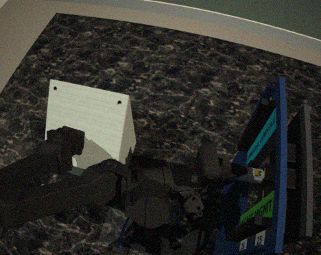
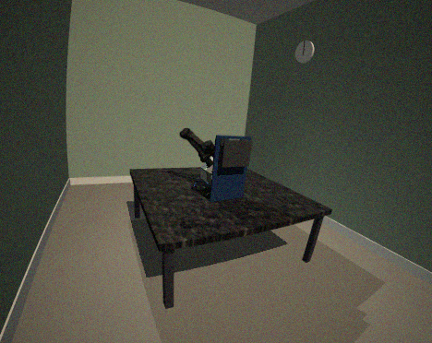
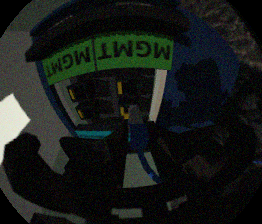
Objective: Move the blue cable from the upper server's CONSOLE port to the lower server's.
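The blue plug (image 3: 138,134) shows in the wrist view with its pale tip pointing at the lower right port of a group of dark ports with yellow marks (image 3: 120,88). Whether the tip is inside that port cannot be told. My gripper (image 3: 135,124) (image 1: 239,171) is shut on the plug, one dark finger on each side. The blue cable (image 3: 145,166) (image 1: 121,236) trails from the plug. The ports lie between a teal label strip (image 1: 263,138) (image 3: 94,134) and a green MGMT strip (image 1: 258,210) (image 3: 132,51). The fingers hide much of the plug in the top view.
The blue rack (image 1: 282,164) (image 2: 227,190) stands upright on the dark marbled table (image 1: 182,68) (image 2: 273,209). A grey panel (image 1: 308,171) is behind it. A white wedge-shaped block (image 1: 90,110) stands behind the arm. My arm reaches the rack from the left in the top view.
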You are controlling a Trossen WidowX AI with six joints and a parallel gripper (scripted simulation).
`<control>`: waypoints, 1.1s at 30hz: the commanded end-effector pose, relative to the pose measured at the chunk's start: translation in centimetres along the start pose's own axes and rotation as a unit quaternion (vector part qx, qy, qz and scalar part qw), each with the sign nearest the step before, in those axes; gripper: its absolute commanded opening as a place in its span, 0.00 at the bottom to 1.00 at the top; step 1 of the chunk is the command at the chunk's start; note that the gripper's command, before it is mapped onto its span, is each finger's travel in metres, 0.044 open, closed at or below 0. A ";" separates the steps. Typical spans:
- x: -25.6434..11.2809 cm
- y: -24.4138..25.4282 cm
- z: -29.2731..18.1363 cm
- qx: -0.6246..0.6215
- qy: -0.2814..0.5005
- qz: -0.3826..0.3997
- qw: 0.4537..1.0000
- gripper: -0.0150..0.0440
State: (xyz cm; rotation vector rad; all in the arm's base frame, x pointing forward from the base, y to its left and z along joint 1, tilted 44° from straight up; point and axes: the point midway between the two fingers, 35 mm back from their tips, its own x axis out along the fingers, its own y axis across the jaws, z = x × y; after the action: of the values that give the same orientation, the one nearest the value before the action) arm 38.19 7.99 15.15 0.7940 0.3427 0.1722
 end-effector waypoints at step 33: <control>0.8 0.3 0.4 -0.004 0.000 0.007 1.000 0.25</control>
State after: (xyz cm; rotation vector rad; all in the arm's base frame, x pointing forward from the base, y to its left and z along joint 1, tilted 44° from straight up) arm 38.91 8.03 15.16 0.7939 0.3421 0.1733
